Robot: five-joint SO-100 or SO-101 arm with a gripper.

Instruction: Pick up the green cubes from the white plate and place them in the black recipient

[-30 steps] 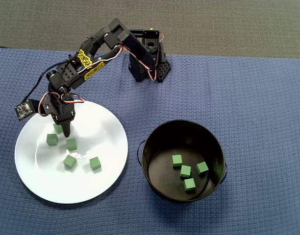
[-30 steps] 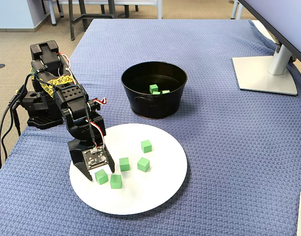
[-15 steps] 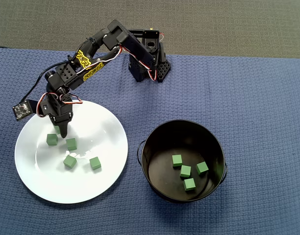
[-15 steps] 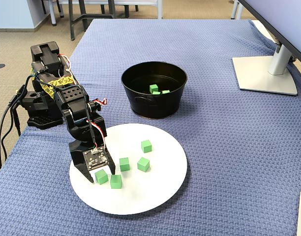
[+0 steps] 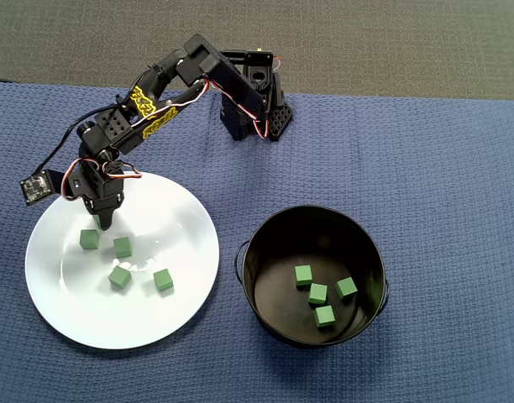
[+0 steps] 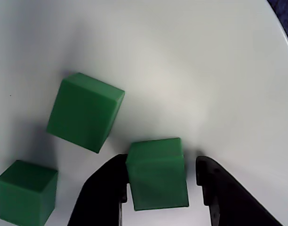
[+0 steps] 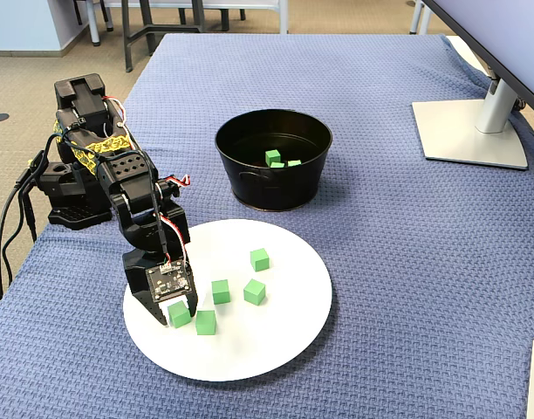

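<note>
The white plate (image 5: 169,222) lies left of the black recipient (image 5: 250,252) on a blue cloth. Several green cubes sit on the plate, for instance one (image 5: 123,247) and another (image 5: 163,280). Several more lie in the recipient (image 5: 317,293). My gripper (image 5: 102,222) is down on the plate's upper left part, open, with its jaws on either side of one green cube (image 6: 157,176). The left finger (image 6: 104,188) touches the cube. The right finger (image 6: 214,188) stands a small gap away. This cube rests on the plate (image 6: 181,70) and also shows in the fixed view (image 7: 179,312). The overhead view hides it.
The arm's base (image 5: 253,109) stands at the cloth's far edge in the overhead view. A monitor stand (image 7: 472,131) sits at the far right in the fixed view. Two other cubes (image 6: 85,110) (image 6: 26,190) lie close to the left of the jaws.
</note>
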